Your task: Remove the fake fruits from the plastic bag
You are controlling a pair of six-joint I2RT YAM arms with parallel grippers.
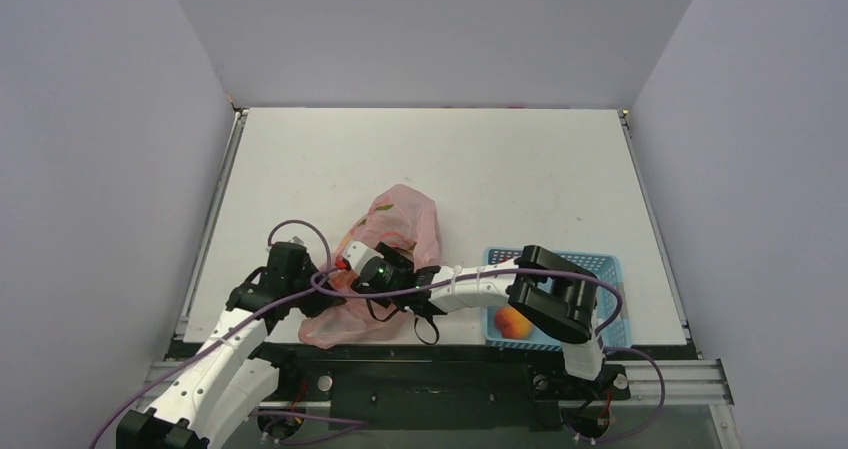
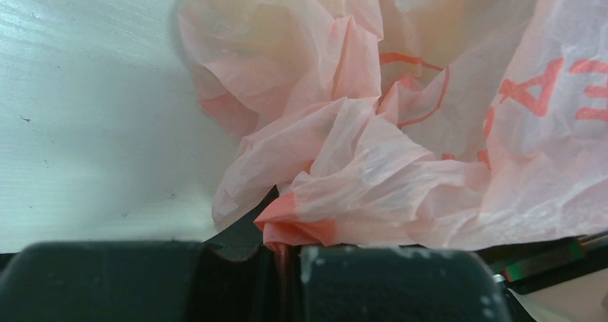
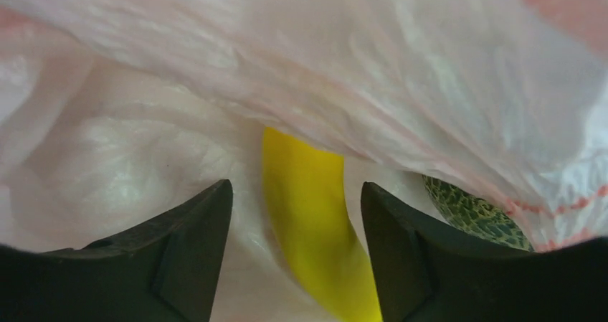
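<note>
The pink plastic bag (image 1: 392,231) lies crumpled near the table's front edge, left of centre. My left gripper (image 1: 322,280) is shut on a pinch of the bag's edge (image 2: 294,225), the plastic caught between its fingers (image 2: 387,279). My right gripper (image 1: 362,266) reaches into the bag from the right. In the right wrist view it (image 3: 297,207) is open, its jaws on either side of a yellow banana (image 3: 308,214) without closing on it. The netted green melon (image 3: 473,214) shows just right of the right finger, under the plastic. An orange-pink peach (image 1: 513,321) lies in the blue basket.
The blue perforated basket (image 1: 600,264) stands at the front right, partly under my right arm. Grey walls enclose the white table (image 1: 450,159) on three sides. The table's front rail runs just below the bag.
</note>
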